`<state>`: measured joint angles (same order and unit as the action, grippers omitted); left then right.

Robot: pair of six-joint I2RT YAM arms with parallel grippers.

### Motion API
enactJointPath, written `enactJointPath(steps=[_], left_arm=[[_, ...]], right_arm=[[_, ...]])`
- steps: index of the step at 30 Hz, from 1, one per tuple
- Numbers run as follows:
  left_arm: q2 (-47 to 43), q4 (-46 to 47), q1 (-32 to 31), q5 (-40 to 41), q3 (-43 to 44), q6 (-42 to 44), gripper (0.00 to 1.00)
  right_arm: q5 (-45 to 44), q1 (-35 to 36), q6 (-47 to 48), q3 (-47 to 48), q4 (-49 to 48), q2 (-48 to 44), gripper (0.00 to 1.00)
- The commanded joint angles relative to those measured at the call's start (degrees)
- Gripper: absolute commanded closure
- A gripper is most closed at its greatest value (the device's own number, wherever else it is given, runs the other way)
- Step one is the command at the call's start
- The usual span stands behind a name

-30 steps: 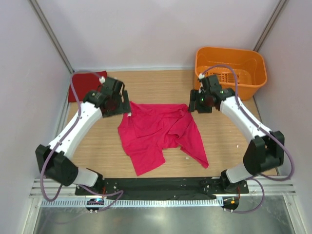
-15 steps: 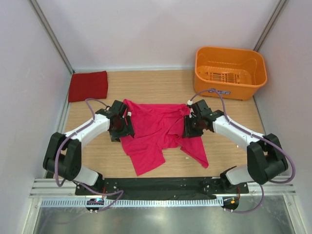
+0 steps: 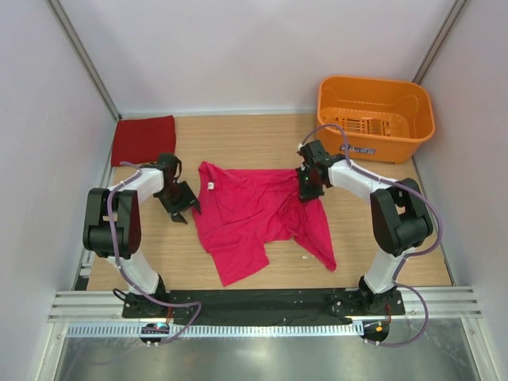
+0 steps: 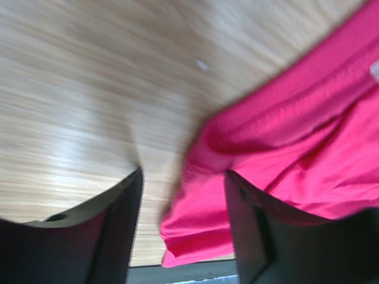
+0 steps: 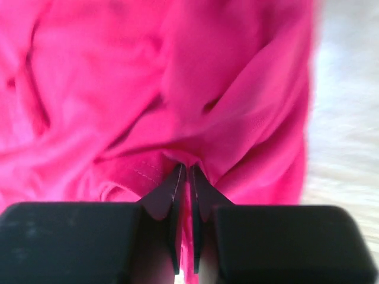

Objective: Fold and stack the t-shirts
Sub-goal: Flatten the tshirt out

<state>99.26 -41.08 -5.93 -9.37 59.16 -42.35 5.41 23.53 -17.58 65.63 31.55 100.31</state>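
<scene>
Black mounting rail (image 3: 262, 302): nearest of all, just past the near hem of the pink t-shirt, carrying both arm bases.
Pink t-shirt (image 3: 254, 218): lies crumpled and unfolded on the middle of the table (image 3: 238, 143). One flap points toward the rail and another trails toward the near right.
White speck (image 3: 304, 255): on bare wood just beside the pink t-shirt's near-right flap.
Left end effector (image 3: 181, 205): low over the table at the pink t-shirt's left edge. In the top view it is beside the cloth, not on it.
Left end effector state: fingers (image 4: 112, 231) stand apart. The wrist view shows the pink t-shirt's rumpled edge lying in the gap, closer to the right-hand finger. Nothing is clamped.
White tag (image 3: 211, 186): on the pink t-shirt near its far-left corner, just beyond the left end effector.
Right end effector (image 3: 308, 184): sits on the pink t-shirt's far-right corner.
Right end effector state: fingertips (image 5: 163, 195) are drawn almost together, clamped on a raised fold of the pink t-shirt.
Crimson t-shirt (image 3: 143, 139): folded flat into a rectangle, well apart from the pink t-shirt, beyond its far-left corner.
Orange basket (image 3: 373, 151): beyond the pink t-shirt's far-right corner, past the right end effector and apart from the cloth.
In the way: nothing lies on top of the pink t-shirt besides the right end effector.
</scene>
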Motion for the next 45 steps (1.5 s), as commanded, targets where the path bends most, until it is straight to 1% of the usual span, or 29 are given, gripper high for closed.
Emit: enactJointPath(steps=[1, 2, 5, 8, 9, 10, 11, 14, 16, 17, 20, 23, 26, 27, 28, 29, 30, 31, 33, 36, 37, 38, 39, 40, 41, 42, 43, 44, 45], left_arm=[[2.5, 4.1, 4.8, 4.3, -0.1, 5.3, 0.44], [2.2, 3.6, 5.2, 4.9, 0.3, 6.7, 0.54], [0.0, 1.4, 5.5, 8.6, 2.6, 8.7, 0.7], [-3.4, 0.5, 5.5, 8.9, 3.8, 10.4, 0.79], [-4.2, -0.3, 5.5, 9.0, 3.9, 10.4, 0.77], [-5.0, -0.5, 5.5, 8.8, 3.8, 10.5, 0.74], [-6.4, -0.7, 5.5, 8.1, 3.5, 10.4, 0.61], [-9.4, -0.1, 5.5, 6.0, 0.5, 8.9, 0.42], [-10.5, 2.3, 5.3, 2.2, -3.0, 6.9, 0.39], [-10.8, 4.1, 5.1, -0.7, -4.2, 6.3, 0.39], [-9.8, 5.9, 3.7, -2.4, -6.8, 4.4, 0.41], [-7.6, 8.3, 2.9, -3.7, -7.8, 3.0, 0.48], [-5.1, 10.6, 2.9, -4.2, -8.3, 2.4, 0.57], [-4.4, 10.7, 2.9, -3.9, -7.5, 2.5, 0.62], [-3.1, 10.6, 3.0, -3.2, -6.9, 2.7, 0.79], [-2.5, 10.1, 3.4, -1.6, -6.2, 3.4, 0.92], [-2.0, 9.6, 4.3, -0.6, -5.3, 3.8, 1.0], [-1.1, 9.3, 5.0, 0.6, -3.5, 4.2, 1.0], [-0.3, 8.0, 7.6, 1.5, -1.5, 5.9, 1.0], [0.4, 5.1, 8.7, 2.2, 3.4, 7.9, 1.0], [0.4, 4.5, 8.7, 2.0, 4.7, 8.2, 1.0], [0.1, 3.6, 8.7, 1.7, 4.9, 8.2, 0.96], [-0.4, 3.3, 8.7, 1.2, 4.8, 7.5, 0.87], [-1.2, 2.9, 8.7, 0.9, 4.4, 7.1, 0.66], [-3.4, 2.7, 8.6, 0.7, 2.6, 6.7, 0.57], [-5.2, 2.7, 8.7, 0.0, 1.2, 6.0, 0.5], [-7.0, 2.5, 8.5, -0.6, -0.4, 4.7, 0.45], [-9.0, 2.2, 8.3, -0.8, -3.8, 3.9, 0.44], [-14.2, 2.0, 7.5, -0.7, -5.7, 3.1, 0.43]], right_arm=[[-5.1, -1.5, 3.3, 7.4, 4.3, 0.6, 0.88], [-7.1, -1.6, 3.5, 8.1, 5.4, 0.6, 0.88], [-9.2, -3.0, 3.3, 10.0, 6.7, 0.1, 0.88], [-11.1, -6.2, 2.6, 10.4, 6.8, -0.6, 0.88], [-10.9, -7.6, 2.6, 10.7, 6.9, -0.6, 0.87], [-11.2, -8.0, 2.5, 11.1, 7.1, -0.3, 0.74], [-11.9, -8.3, 2.4, 11.2, 7.8, -0.3, 0.66], [-15.8, -8.5, 2.7, 9.3, 8.3, -2.7, 0.46], [-19.6, -8.4, 3.1, 6.3, 8.4, -6.9, 0.35], [-20.6, -8.4, 3.3, 5.3, 8.6, -8.6, 0.34], [-16.2, -8.4, 2.6, 0.7, 9.3, -15.3, 0.34], [-7.6, -8.3, -0.3, -5.4, 10.5, -20.9, 0.35], [-2.6, -8.4, -5.2, -12.7, 10.6, -24.9, 0.41], [-2.5, -8.3, -7.8, -14.1, 10.8, -26.6, 0.47], [-2.7, -8.4, -8.6, -16.3, 11.6, -27.0, 0.48], [-2.8, -8.5, -9.1, -17.0, 11.9, -27.2, 0.51], [-2.9, -8.5, -9.4, -17.6, 12.2, -27.2, 0.55], [-3.0, -8.6, -9.6, -18.7, 12.3, -27.3, 0.59], [-2.7, -8.7, -9.4, -19.3, 12.5, -27.5, 0.59], [-2.9, -8.7, -10.0, -19.7, 13.7, -28.7, 0.58], [-2.1, -8.7, -10.6, -20.4, 14.5, -29.5, 0.55], [-1.3, -8.7, -11.2, -21.1, 14.9, -30.0, 0.51], [-0.1, -8.7, -11.6, -23.0, 15.0, -30.6, 0.48], [0.3, -8.7, -11.9, -24.0, 15.3, -32.2, 0.47], [0.5, -8.7, -13.0, -24.9, 15.5, -32.8, 0.46], [0.7, -8.7, -13.4, -25.7, 15.6, -33.3, 0.46], [0.4, -8.7, -14.2, -25.7, 16.8, -33.7, 0.45], [0.3, -8.8, -15.6, -25.7, 17.1, -34.1, 0.46], [0.4, -8.7, -16.3, -25.8, 17.4, -34.2, 0.46]])
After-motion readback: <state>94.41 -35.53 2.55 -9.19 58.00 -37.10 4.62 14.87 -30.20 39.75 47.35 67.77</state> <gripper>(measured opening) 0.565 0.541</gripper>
